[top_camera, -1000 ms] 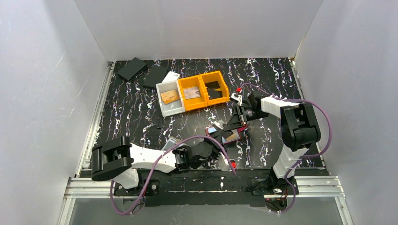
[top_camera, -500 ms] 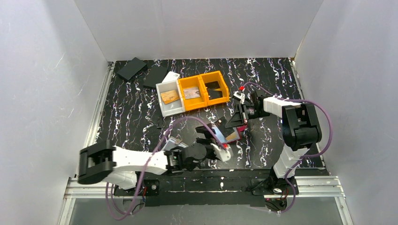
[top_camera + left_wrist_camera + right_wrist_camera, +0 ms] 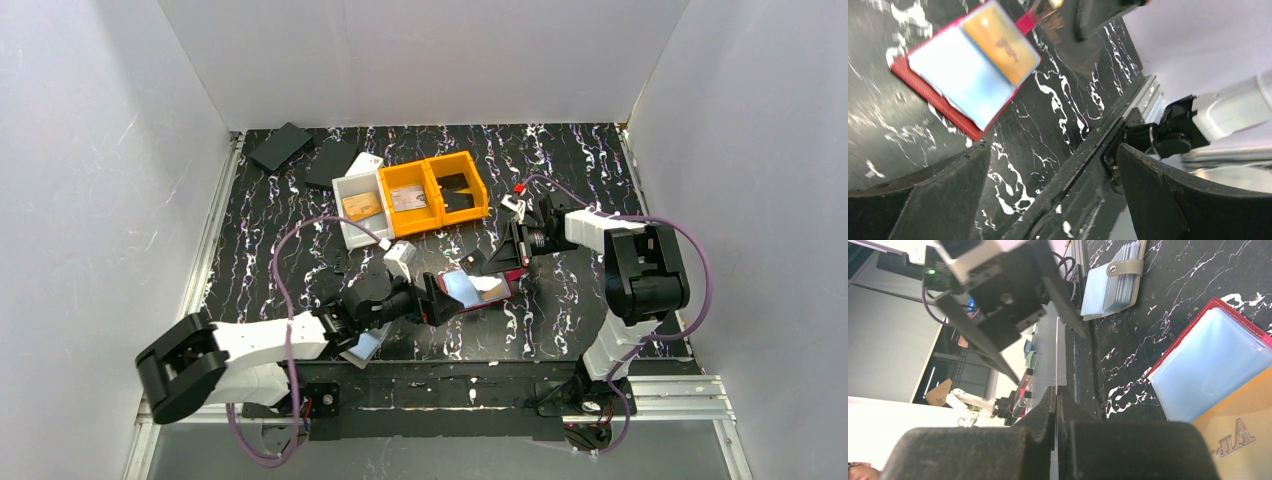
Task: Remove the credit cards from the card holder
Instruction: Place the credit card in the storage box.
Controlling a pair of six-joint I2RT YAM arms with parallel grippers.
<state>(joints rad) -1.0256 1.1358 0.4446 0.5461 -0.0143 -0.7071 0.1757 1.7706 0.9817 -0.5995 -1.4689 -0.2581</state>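
— So, what is changing on the counter?
— The left arm is swinging round toward the left edge. The left hand, clenched a second ago, is now standing released and facing the card holder.
— And the right hand?
— It is sitting clenched at the holder's right end, having just closed. It is pinching a dark card.
— Where is the holder lying?
— It is lying open nearer the near edge, between both hands, with the orange card sitting in its sleeve. I think the right is holding a dark card taken out of it while the left is drawing away.
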